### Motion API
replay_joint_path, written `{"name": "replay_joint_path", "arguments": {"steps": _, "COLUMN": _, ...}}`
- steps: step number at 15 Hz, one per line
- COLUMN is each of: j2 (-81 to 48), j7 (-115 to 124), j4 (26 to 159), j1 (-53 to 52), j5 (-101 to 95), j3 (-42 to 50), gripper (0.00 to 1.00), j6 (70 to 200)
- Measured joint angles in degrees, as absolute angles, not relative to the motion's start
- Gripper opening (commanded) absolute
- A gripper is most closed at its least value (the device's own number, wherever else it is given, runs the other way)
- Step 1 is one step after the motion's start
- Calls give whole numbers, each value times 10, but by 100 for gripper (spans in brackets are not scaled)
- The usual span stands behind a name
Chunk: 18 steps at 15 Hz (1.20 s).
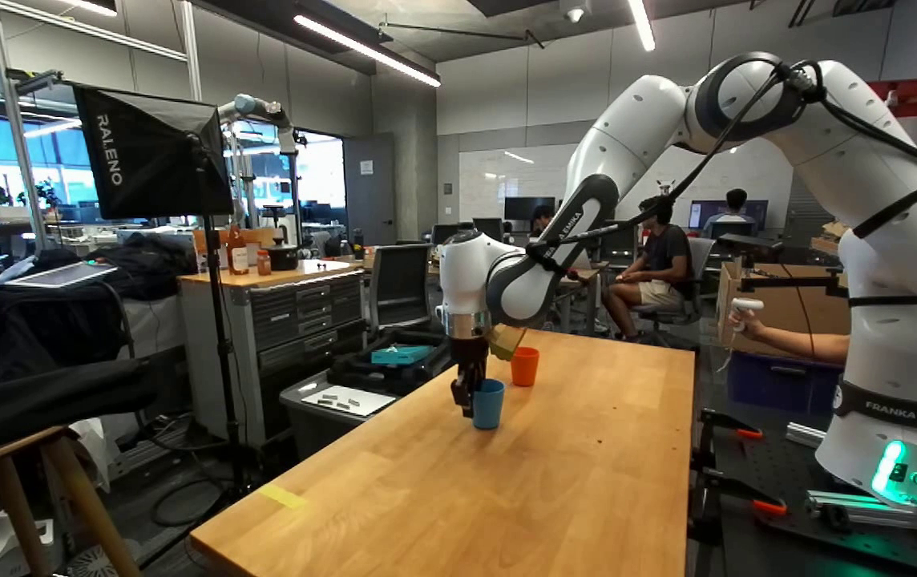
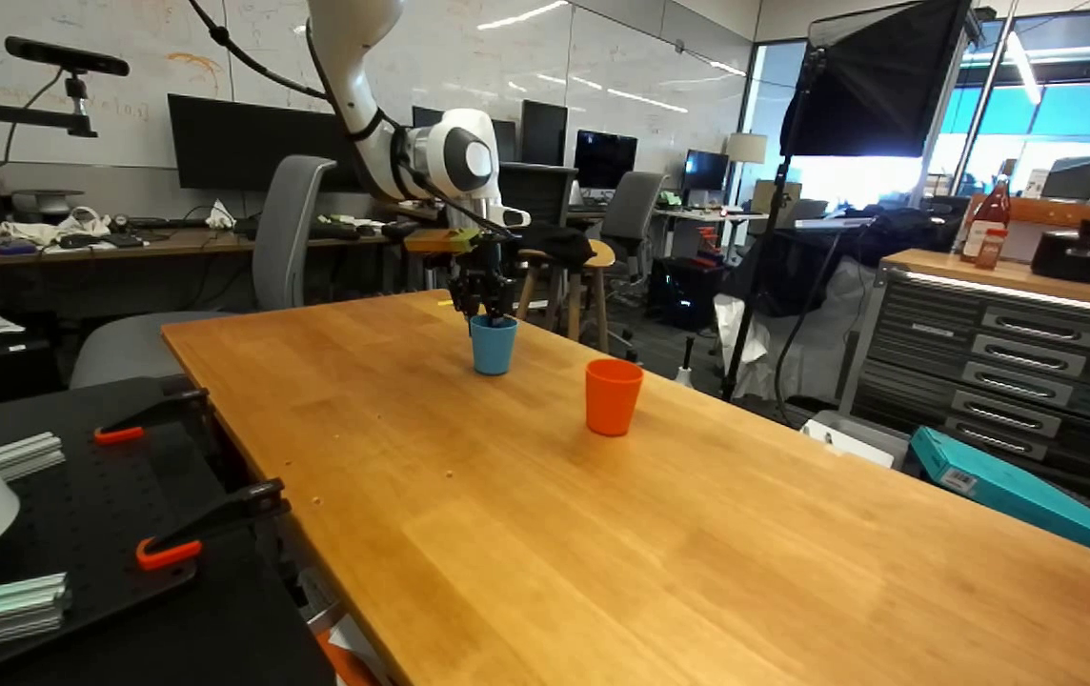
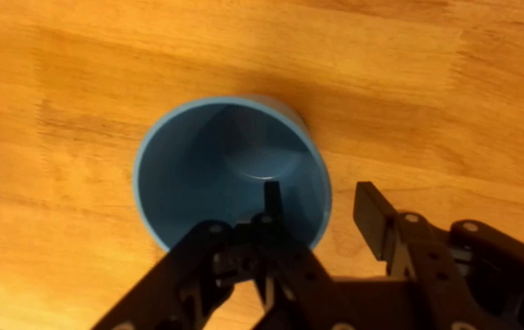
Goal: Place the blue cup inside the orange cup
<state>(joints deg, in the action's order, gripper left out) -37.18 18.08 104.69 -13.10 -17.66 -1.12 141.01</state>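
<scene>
In an exterior view we see the orange cup [image 2: 614, 400] at 4 o'clock from the blue cup [image 2: 494, 351], whose rim the well-parted gripper [image 3: 318, 201] straddles, holding nothing.

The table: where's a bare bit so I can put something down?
Bare wood lies between the orange cup and the right-hand corner of the table in an exterior view, and between the blue cup and the yellow strip. Crowded: the blue cup, where the gripper reaches partly inside.
</scene>
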Motion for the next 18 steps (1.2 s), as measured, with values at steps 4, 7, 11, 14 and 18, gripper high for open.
{"name": "replay_joint_path", "arguments": {"steps": 4, "j2": -370, "j7": 181, "j4": 1036, "j1": -130, "j5": -169, "j3": -4, "gripper": 1, "j6": 1406}}
{"name": "replay_joint_path", "arguments": {"steps": 7, "j2": -367, "j7": 181, "j4": 1034, "j1": -127, "j5": -166, "j3": 5, "gripper": 5, "j6": 1397}}
{"name": "replay_joint_path", "arguments": {"steps": 11, "j2": -349, "j7": 180, "j4": 1013, "j1": -117, "j5": -151, "j3": 9, "gripper": 5, "j6": 1354}}
{"name": "replay_joint_path", "arguments": {"steps": 14, "j2": -318, "j7": 180, "j4": 978, "j1": -111, "j5": -146, "j3": 16, "gripper": 5, "j6": 1298}}
{"name": "replay_joint_path", "arguments": {"steps": 18, "j2": -284, "j7": 180, "j4": 942, "j1": -95, "j5": -147, "j3": 44, "gripper": 5, "j6": 1240}}
